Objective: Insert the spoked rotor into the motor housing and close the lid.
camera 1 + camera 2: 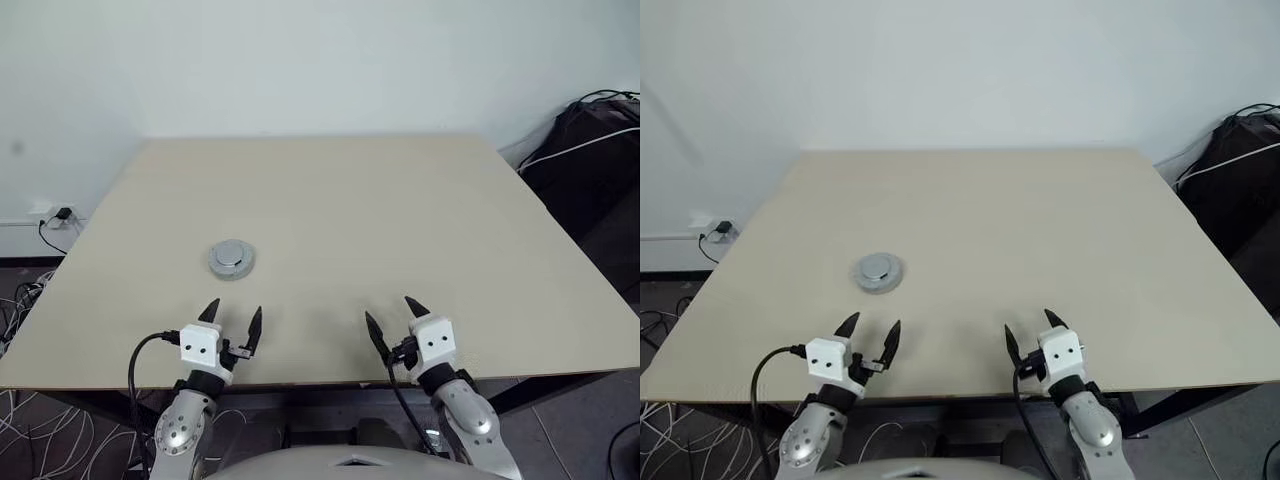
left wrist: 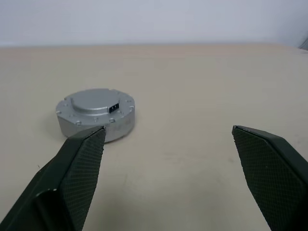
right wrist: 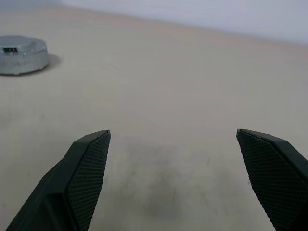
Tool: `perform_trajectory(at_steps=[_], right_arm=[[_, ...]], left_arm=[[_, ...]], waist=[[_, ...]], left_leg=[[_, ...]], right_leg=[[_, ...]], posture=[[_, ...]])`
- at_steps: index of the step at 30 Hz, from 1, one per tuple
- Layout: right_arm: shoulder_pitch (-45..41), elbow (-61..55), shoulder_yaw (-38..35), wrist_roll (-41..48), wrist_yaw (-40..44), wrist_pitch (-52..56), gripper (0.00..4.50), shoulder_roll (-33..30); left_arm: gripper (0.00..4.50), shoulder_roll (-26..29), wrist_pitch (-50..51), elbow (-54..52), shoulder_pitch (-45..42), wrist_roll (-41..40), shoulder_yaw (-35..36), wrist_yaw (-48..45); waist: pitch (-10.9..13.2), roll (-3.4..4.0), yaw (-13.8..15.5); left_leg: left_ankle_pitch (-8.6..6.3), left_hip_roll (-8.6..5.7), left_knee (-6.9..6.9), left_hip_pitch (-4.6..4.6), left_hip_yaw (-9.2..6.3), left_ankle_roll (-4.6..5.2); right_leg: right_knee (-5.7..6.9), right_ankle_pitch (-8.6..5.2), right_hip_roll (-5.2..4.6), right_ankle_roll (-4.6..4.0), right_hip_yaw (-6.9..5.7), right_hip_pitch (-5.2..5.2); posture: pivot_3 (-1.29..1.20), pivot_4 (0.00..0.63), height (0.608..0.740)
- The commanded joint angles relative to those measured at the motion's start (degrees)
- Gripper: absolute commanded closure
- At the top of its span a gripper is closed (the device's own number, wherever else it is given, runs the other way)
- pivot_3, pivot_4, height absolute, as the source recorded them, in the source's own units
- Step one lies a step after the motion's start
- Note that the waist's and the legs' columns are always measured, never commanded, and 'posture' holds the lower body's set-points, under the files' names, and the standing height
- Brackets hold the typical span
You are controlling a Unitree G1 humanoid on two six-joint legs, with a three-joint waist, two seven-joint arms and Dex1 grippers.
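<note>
Both tools, left tool (image 1: 231,318) and right tool (image 1: 391,317), stand wide open and hold nothing. At about eleven o'clock on the worktop (image 1: 400,220) sits the closed silver motor (image 1: 231,258). It looks heavy, stiff and smooth; I would grip its side wall.

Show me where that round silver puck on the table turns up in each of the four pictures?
Left eye view: the closed motor housing lies left of centre, just beyond the open left hand.
Right eye view: the same spot, on the table.
Left wrist view: middle left, above one finger.
Right wrist view: far upper left corner.
Shared landmark: the table's far edge against the white wall.
</note>
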Motion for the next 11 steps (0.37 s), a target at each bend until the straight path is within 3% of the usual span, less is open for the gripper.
perform_trajectory(at_steps=[1, 11], right_arm=[[-0.57, -0.88, -0.25, -0.30, -0.29, -1.56, 0.00, 0.18], [-0.96, 0.09, -0.18, 0.08, -0.36, -1.79, 0.00, 1.21]], left_arm=[[0.05, 0.41, -2.48, -0.51, -0.55, -0.04, -0.26, -0.57], [0.05, 1.65, -2.03, -0.45, -1.91, -1.42, 0.09, -2.49]], waist=[[0.02, 0.00, -0.09], [0.05, 0.04, -0.04]], left_leg=[[0.00, 0.00, 0.01, 0.00, 0.01, 0.00], [-0.01, -0.01, 0.00, -0.01, -0.01, 0.01]], right_leg=[[0.01, 0.00, -0.02, 0.00, -0.01, 0.00], [0.00, -0.04, -0.02, 0.00, -0.06, 0.00]], posture=[[0.00, 0.000, 0.740], [0.00, 0.000, 0.740]])
